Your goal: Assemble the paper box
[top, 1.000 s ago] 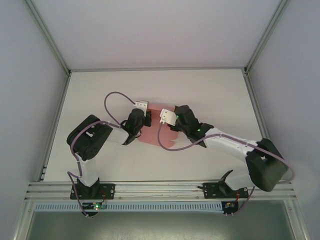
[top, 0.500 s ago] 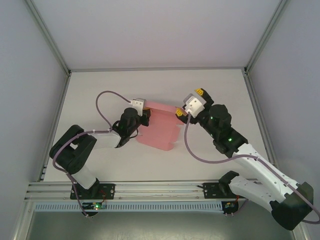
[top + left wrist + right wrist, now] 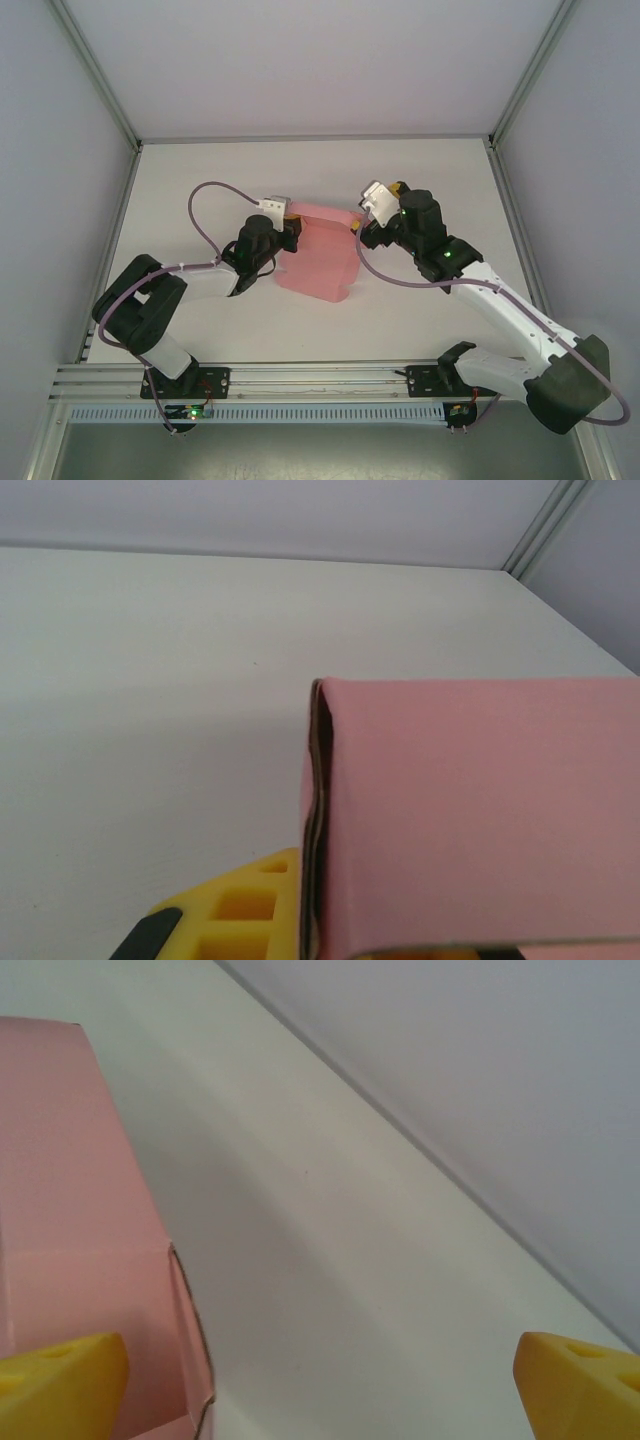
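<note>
when viewed from above, can spot the paper box (image 3: 318,258) lying in the middle of the white table (image 3: 200,180), between both arms. can see left gripper (image 3: 289,228) clamped on its left edge and right gripper (image 3: 362,228) just beside the right edge. can't judge the finger gaps from up there though. over on left wrist cam, get the doubled card fold up close next to a yellow finger (image 3: 235,915). on right wrist cam, get fingertips (image 3: 60,1385) spread wide, pinching nothing.
</note>
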{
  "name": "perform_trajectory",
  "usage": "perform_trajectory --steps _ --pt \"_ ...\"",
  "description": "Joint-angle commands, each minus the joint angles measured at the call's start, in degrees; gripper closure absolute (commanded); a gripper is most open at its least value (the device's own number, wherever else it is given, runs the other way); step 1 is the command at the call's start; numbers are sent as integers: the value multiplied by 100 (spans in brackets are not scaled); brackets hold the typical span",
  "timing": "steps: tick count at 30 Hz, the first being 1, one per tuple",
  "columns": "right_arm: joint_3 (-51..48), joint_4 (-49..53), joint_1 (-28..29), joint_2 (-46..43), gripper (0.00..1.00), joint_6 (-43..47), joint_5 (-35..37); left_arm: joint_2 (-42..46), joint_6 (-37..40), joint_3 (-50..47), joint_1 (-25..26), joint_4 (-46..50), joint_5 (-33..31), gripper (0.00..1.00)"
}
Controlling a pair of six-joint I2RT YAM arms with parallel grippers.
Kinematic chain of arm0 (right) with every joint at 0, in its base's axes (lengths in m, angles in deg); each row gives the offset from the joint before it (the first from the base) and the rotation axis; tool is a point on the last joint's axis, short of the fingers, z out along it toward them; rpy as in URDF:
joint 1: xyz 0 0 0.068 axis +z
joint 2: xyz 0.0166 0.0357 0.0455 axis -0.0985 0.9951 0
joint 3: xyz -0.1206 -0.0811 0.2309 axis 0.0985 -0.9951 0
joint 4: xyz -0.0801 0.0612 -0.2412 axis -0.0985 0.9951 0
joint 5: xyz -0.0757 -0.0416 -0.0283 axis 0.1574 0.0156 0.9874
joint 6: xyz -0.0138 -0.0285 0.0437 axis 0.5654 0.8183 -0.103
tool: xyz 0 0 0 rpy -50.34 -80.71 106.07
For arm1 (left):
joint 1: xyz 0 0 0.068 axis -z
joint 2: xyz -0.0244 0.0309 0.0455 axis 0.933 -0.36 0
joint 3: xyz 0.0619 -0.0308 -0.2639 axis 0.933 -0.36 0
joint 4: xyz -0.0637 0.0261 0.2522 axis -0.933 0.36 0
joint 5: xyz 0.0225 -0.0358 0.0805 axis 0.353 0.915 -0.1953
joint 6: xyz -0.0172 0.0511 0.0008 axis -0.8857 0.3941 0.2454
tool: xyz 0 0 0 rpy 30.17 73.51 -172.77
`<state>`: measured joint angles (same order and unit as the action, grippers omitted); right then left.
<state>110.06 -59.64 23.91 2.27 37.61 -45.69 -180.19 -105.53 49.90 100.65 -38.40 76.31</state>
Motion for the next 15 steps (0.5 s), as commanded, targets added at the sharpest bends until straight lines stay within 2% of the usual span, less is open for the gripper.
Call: perform_trajectory --steps 1,7,15 --pt "267 91 -128 93 2 -394 -146 -132 -186 -81 -68 -499 193 100" --pt "277 -51 -146 250 2 -509 -724 -415 -379 34 -63 -812 556 100" --pt "296 311 -207 331 2 -281 -465 -415 -326 148 -68 -756 668 100"
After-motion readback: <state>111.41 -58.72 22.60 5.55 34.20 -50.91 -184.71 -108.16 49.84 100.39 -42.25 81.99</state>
